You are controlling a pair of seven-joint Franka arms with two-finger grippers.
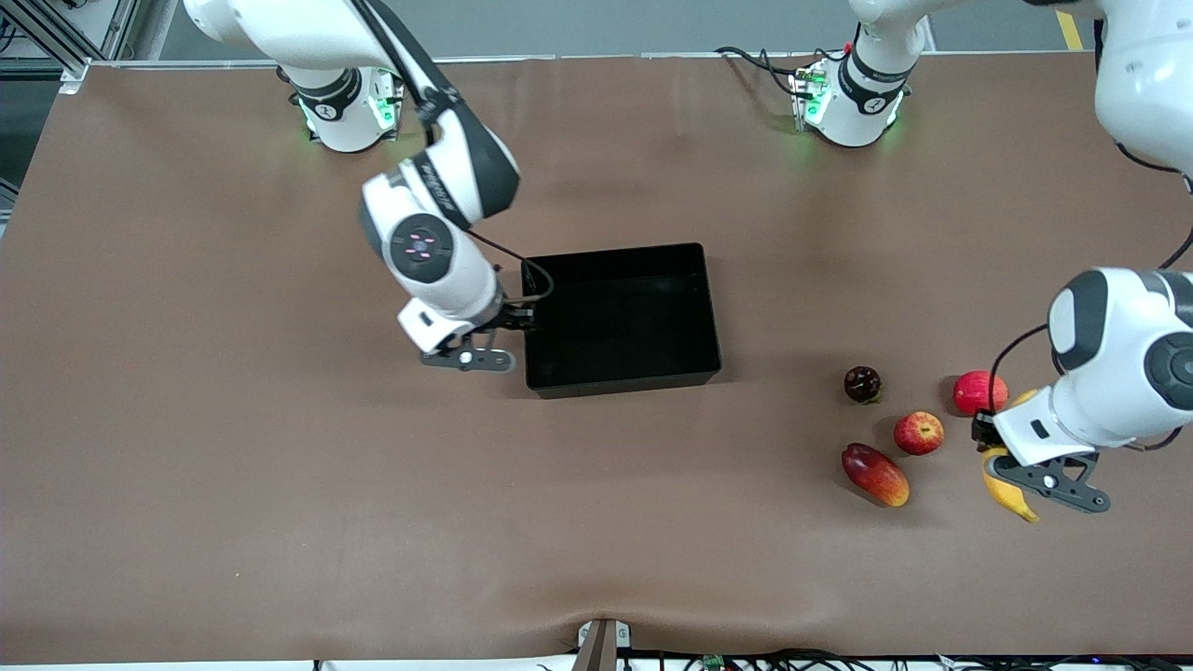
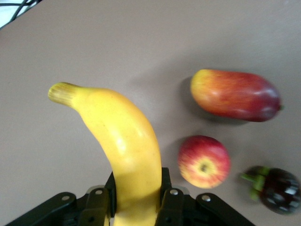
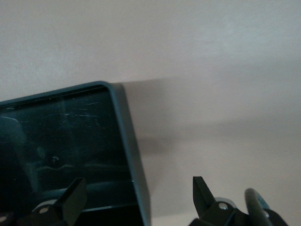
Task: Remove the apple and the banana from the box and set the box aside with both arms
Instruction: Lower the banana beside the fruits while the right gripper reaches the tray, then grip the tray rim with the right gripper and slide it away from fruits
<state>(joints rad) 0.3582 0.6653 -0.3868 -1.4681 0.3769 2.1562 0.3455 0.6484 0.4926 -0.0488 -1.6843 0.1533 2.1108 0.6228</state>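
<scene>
The black box [image 1: 624, 380] stands mid-table. My right gripper [image 1: 524, 321] is open at the box's wall toward the right arm's end. In the right wrist view its fingers [image 3: 73, 200] straddle that wall [image 3: 126, 141], one inside the box and one outside. My left gripper [image 1: 990, 445] is shut on the yellow banana [image 1: 1012, 494] at the left arm's end of the table. The left wrist view shows the banana [image 2: 127, 141] clamped between the fingers [image 2: 170, 200]. The red apple with a yellowish patch [image 1: 919, 432] lies on the table beside it and also shows in the left wrist view [image 2: 203, 161].
A plain red round fruit [image 1: 979, 392], a red-orange mango [image 1: 874, 473] and a dark purple fruit with a green stem [image 1: 862, 383] lie around the apple. Brown table surface stretches between the box and the fruits.
</scene>
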